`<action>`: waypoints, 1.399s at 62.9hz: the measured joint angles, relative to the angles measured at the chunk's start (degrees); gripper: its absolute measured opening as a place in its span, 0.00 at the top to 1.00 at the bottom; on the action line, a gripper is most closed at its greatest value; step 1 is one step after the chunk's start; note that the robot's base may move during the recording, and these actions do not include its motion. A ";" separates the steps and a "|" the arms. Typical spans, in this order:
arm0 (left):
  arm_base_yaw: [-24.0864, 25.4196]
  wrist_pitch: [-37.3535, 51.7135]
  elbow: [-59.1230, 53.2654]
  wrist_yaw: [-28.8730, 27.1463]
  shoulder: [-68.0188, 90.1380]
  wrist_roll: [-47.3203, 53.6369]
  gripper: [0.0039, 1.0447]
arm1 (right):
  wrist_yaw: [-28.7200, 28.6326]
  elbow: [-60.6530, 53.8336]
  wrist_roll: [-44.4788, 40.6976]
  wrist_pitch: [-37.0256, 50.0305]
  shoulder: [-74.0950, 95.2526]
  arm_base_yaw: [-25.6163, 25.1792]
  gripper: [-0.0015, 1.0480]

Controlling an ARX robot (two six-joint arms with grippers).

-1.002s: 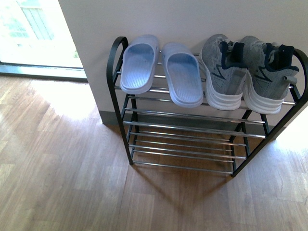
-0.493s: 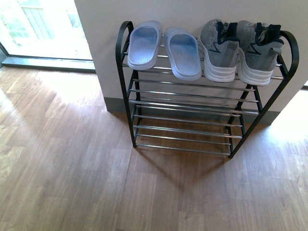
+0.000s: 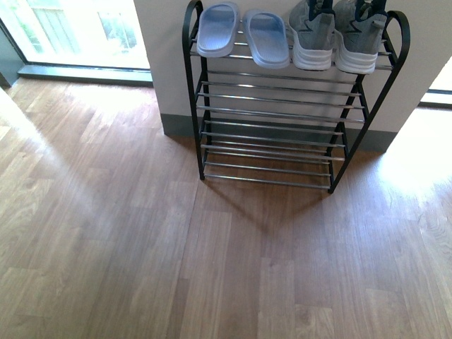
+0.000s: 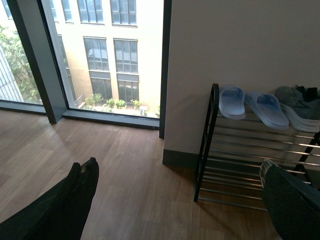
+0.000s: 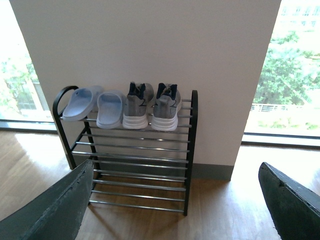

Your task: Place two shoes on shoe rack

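Two grey sneakers sit side by side on the right of the top tier of the black shoe rack (image 3: 275, 128), heels outward: the left shoe (image 3: 311, 35) and the right shoe (image 3: 360, 39). In the right wrist view they show as a pair, one shoe (image 5: 136, 107) beside the other (image 5: 166, 107), on the rack (image 5: 192, 150). My right gripper (image 5: 175, 167) is open and empty, well back from the rack. My left gripper (image 4: 178, 165) is open too, holding nothing, off to the rack's (image 4: 206, 140) left side. No arm shows in the front view.
Two pale blue slippers (image 3: 217, 30) (image 3: 266, 39) fill the left of the top tier. The lower tiers hold nothing. The rack stands against a white wall section (image 5: 150, 45), with tall windows (image 4: 100, 55) either side and wooden floor (image 3: 212, 261) before it.
The front view has drawn back from the rack, which now looks smaller and higher in the picture, with more floor showing. The shoes and slippers have not moved on the rack.
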 joint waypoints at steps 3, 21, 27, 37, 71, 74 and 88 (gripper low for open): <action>0.00 0.00 0.00 0.02 0.00 0.00 0.09 | 0.04 0.00 0.00 0.00 -0.02 0.00 0.09; 0.00 0.00 0.00 0.02 0.00 0.00 0.09 | 0.04 0.00 0.02 -0.02 -0.02 0.00 0.09; 0.00 0.00 0.00 -0.02 0.00 0.00 0.09 | -0.02 0.00 0.00 0.00 -0.02 0.00 0.09; 0.00 0.00 0.00 0.02 0.00 0.00 0.09 | 0.00 0.00 0.00 0.00 -0.02 0.00 0.09; 0.04 0.00 0.00 0.11 0.00 0.02 0.09 | 0.22 0.00 0.00 -0.02 -0.07 0.00 0.09; 0.04 0.00 0.00 0.09 0.00 0.02 0.09 | 0.20 0.00 0.00 -0.02 -0.04 0.00 0.09; 0.04 0.00 0.00 -0.13 0.00 0.02 0.09 | -0.07 0.00 0.00 -0.02 -0.04 0.00 0.09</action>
